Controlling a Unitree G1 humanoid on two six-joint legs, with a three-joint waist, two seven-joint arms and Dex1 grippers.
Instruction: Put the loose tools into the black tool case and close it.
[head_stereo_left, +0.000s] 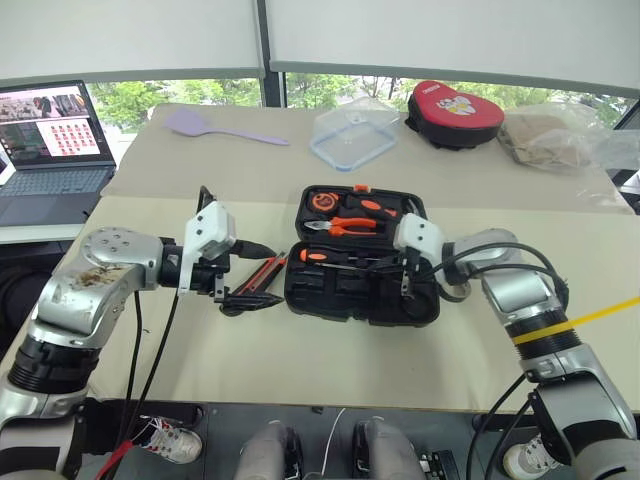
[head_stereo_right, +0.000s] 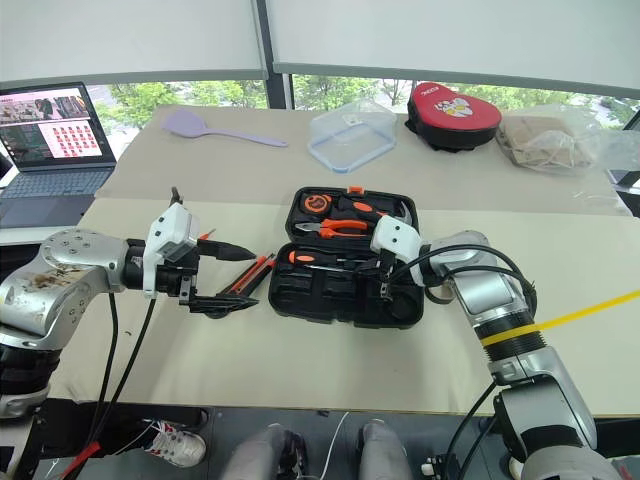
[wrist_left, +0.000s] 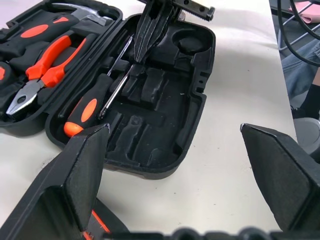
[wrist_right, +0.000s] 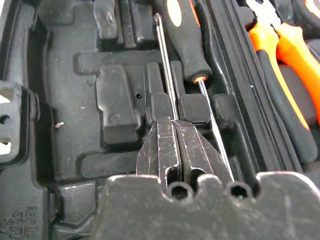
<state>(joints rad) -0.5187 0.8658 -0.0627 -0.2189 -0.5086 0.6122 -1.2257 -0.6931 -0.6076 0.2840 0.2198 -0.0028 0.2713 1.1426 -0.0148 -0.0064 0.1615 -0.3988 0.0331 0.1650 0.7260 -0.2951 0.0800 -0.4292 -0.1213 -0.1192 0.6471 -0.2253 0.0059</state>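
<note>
The black tool case (head_stereo_left: 335, 295) lies open in the middle of the table. A black-and-orange screwdriver (head_stereo_left: 322, 257) lies in its near half, with a second thin shaft (wrist_right: 166, 75) beside it. My right gripper (wrist_right: 173, 124) is shut inside the case, its tips resting on the near end of that thin shaft. I cannot tell whether the shaft is pinched. Left of the case, the black-and-orange utility knife (head_stereo_right: 250, 277) lies on the table. My left gripper (wrist_left: 172, 129) is open and hovers over the knife, pointing toward the case, with nothing held.
Orange-handled pliers (head_stereo_left: 350, 225), a tape measure (head_stereo_left: 322, 200) and a hammer fill the case's far half. At the back lie a purple spatula (head_stereo_left: 215, 127), a clear container (head_stereo_left: 352, 135), a red-and-black pouch (head_stereo_left: 455, 112) and a plastic bag (head_stereo_left: 555, 140). A laptop (head_stereo_left: 45, 140) stands far left.
</note>
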